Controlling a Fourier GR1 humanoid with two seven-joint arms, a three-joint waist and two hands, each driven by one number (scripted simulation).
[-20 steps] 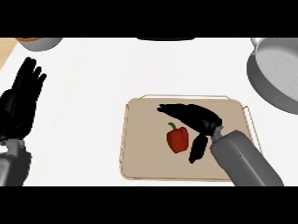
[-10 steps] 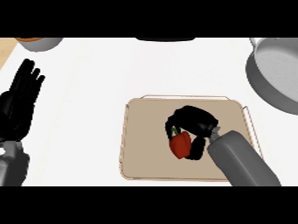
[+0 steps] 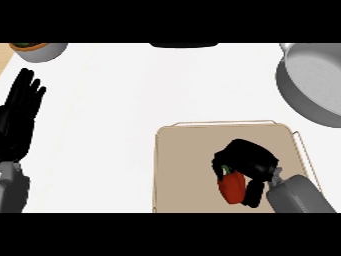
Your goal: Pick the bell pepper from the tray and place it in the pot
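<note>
Head view: red bell pepper [image 3: 231,187] on the beige tray [image 3: 184,165], midway across the tray, low in its visible part. Right hand [image 3: 247,160] over it, fingers [image 3: 251,194] curled round the pepper's top and right side. Grey pot [image 3: 322,82] at the upper right of the white tabletop [image 3: 143,95], well apart from the tray. Left hand [image 3: 10,125] at the left edge, open, fingers straight and up, resting.
</note>
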